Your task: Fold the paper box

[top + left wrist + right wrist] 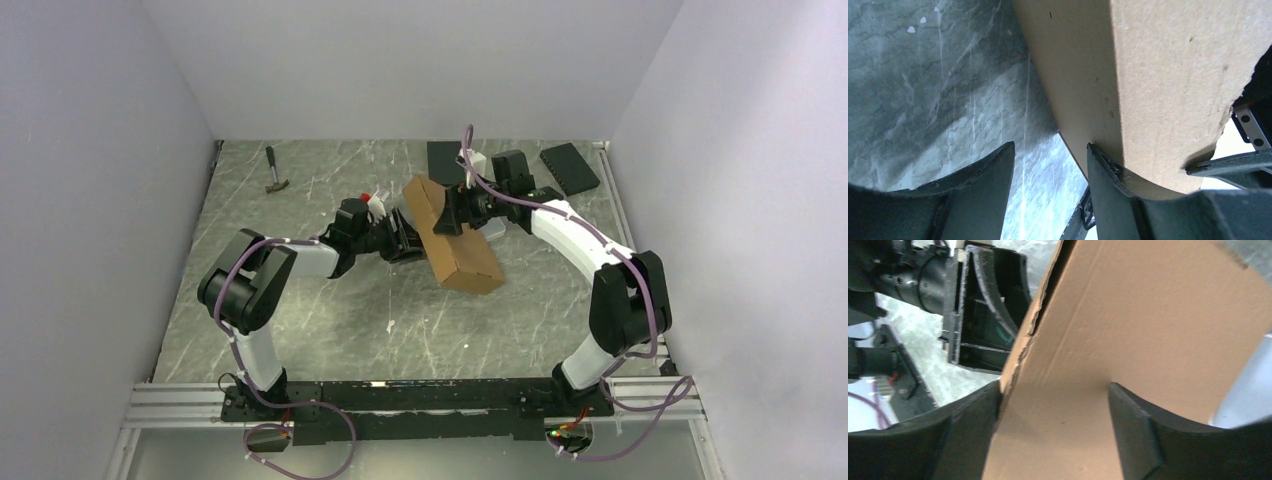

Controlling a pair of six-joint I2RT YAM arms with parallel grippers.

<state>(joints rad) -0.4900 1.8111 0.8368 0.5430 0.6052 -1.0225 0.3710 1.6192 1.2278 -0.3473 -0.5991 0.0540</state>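
— Top view, the count?
— One paper box [462, 250], brown and slanted, between the left gripper [408, 243] and the right gripper [452, 215]. Two black slabs [447, 160] lie beyond them.
— Left wrist?
— Jaws apart; plain cardboard leans on one finger [1108, 185].
— Right wrist?
— Jaws apart, a creased, ragged-edged panel spanning them.
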